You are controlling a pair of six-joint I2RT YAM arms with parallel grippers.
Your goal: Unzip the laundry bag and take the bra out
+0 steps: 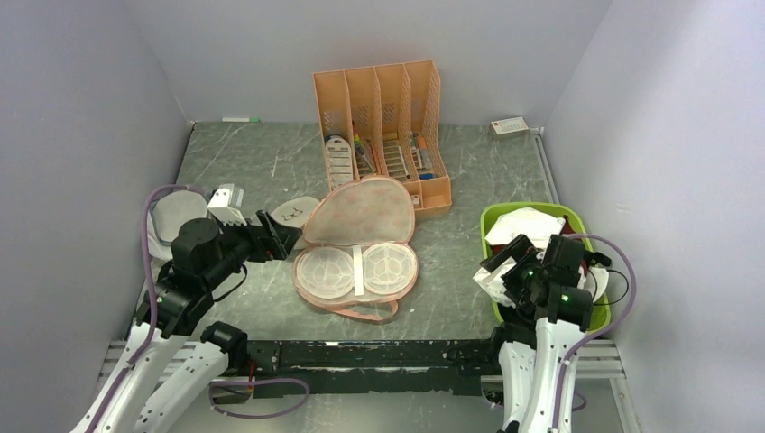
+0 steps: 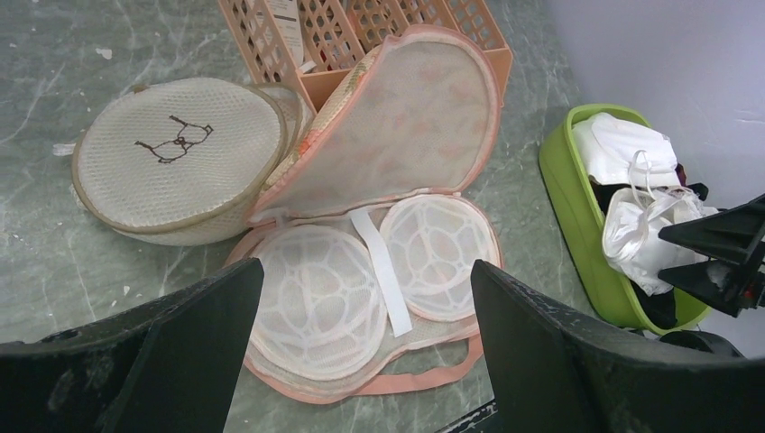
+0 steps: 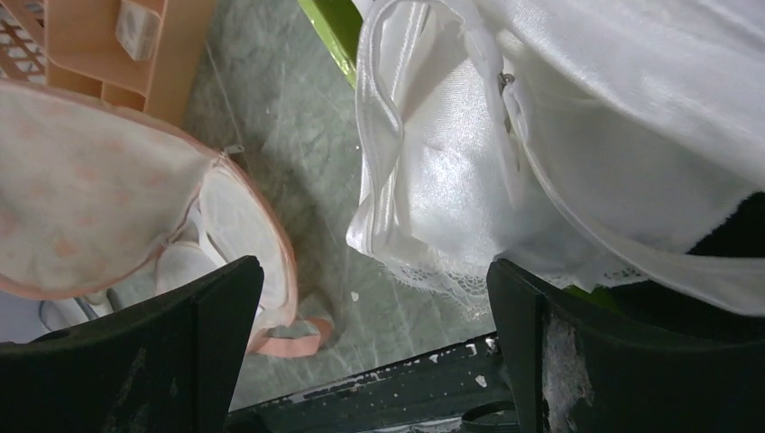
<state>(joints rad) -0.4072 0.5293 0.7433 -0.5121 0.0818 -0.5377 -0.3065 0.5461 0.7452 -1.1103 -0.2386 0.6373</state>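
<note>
The laundry bag lies unzipped mid-table, its peach lid flipped up against the orange rack. Two pale mesh cups and a white strap show inside. A white satin bra with a lace edge lies in the green basket, drooping over its left rim. My right gripper hangs open just above that rim with nothing between its fingers. To the left of the bag my left gripper points at it, open and empty.
A round beige pouch with a glasses drawing leans beside the bag's lid. The orange file rack stands behind. Other white and dark garments fill the basket. The bag's pink loop strap trails toward the near edge.
</note>
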